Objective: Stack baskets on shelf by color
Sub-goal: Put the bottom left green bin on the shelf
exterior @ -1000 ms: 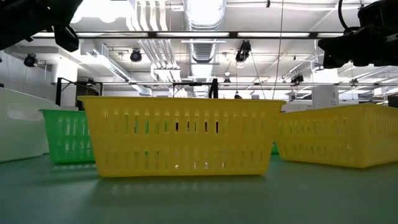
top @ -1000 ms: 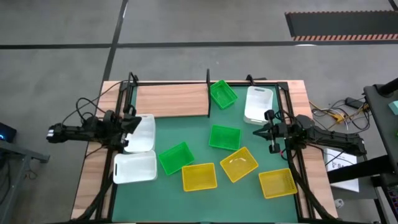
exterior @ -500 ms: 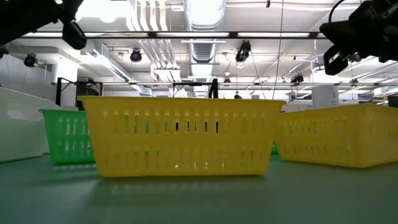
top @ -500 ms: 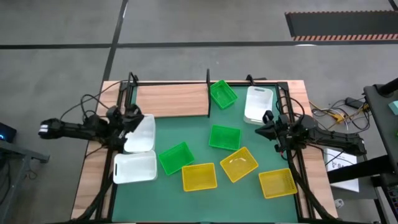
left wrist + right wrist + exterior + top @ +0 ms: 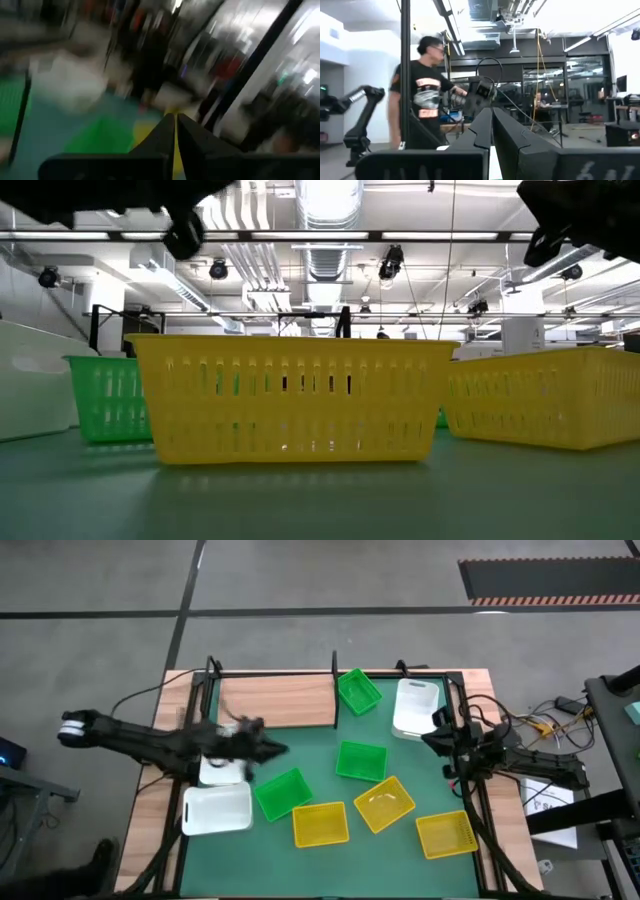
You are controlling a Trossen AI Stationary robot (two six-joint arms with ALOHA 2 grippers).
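The left gripper reaches out over the green mat, hovering high up behind the near green basket and beside the two white baskets at the mat's left edge; its fingers are pressed together with nothing between them, though the left wrist view is badly blurred. The right gripper sits at the mat's right edge, just beside the white basket lying there; its fingers are likewise closed and empty. The shelf, a wooden board framed by black posts, runs along the far side of the table and appears bare. A green basket rests tilted at its right end, another green one on the mat's centre. Three yellow baskets lie nearer, unstacked. A person stands at the table's left side.
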